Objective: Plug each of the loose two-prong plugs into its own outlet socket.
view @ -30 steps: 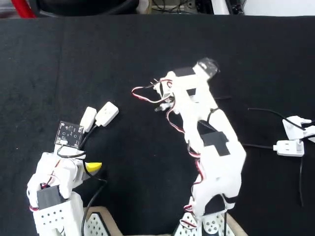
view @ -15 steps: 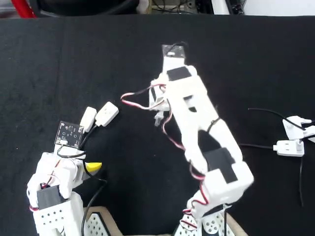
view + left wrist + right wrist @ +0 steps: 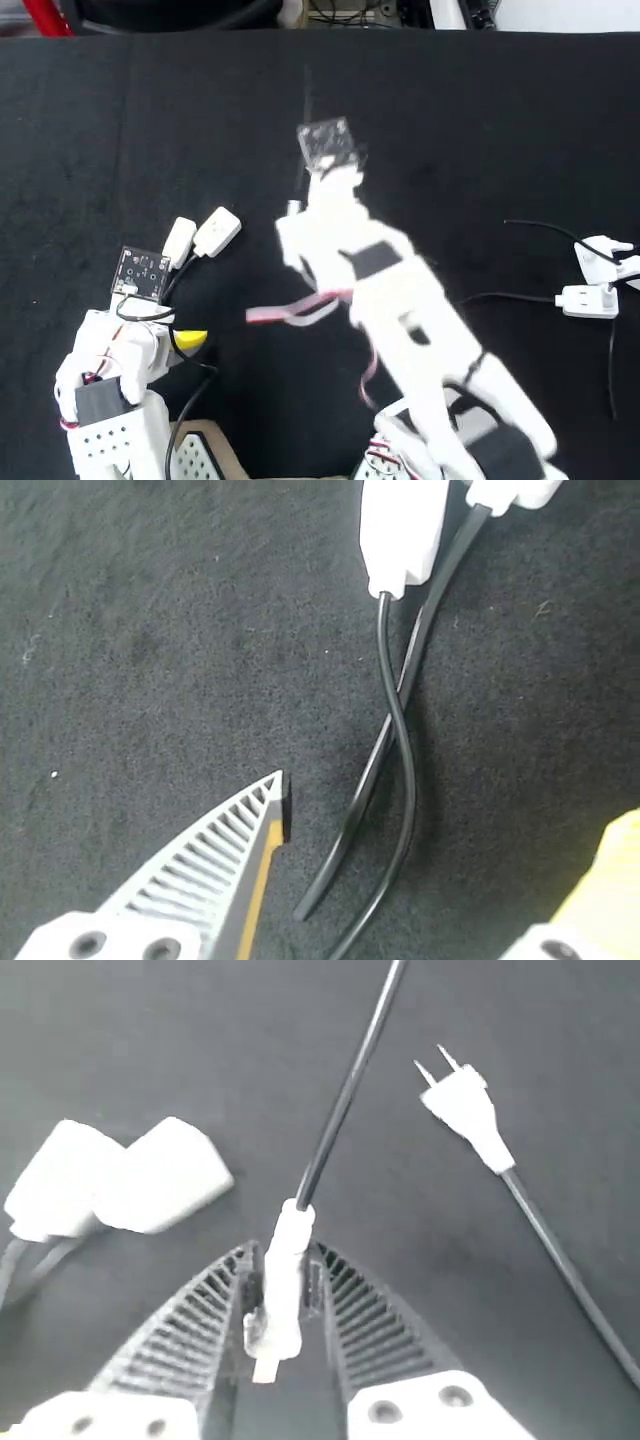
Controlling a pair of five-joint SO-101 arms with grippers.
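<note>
My right gripper (image 3: pixel 282 1255) is shut on a white two-prong plug (image 3: pixel 275 1295), whose black cord (image 3: pixel 345 1100) runs away over the cloth. A second loose plug (image 3: pixel 465 1110) lies flat, prongs pointing away. Two white outlet sockets (image 3: pixel 165 1175) (image 3: pixel 55 1180) lie side by side near it. In the high view the right arm stretches left of centre, its gripper (image 3: pixel 293 211) just right of the sockets (image 3: pixel 217 230) (image 3: pixel 180 239). My left gripper (image 3: pixel 450 810) is open above the sockets' black cords (image 3: pixel 395 760), close behind the nearer socket (image 3: pixel 403 530).
A black cloth (image 3: pixel 480 120) covers the table. Two white connector pieces (image 3: pixel 588 298) (image 3: pixel 600 255) with black cords lie at the right edge. A small black circuit board (image 3: pixel 141 272) sits on the left arm near the sockets.
The right arm has swung left and toward the sockets, carrying the plug. The left arm has stayed still.
</note>
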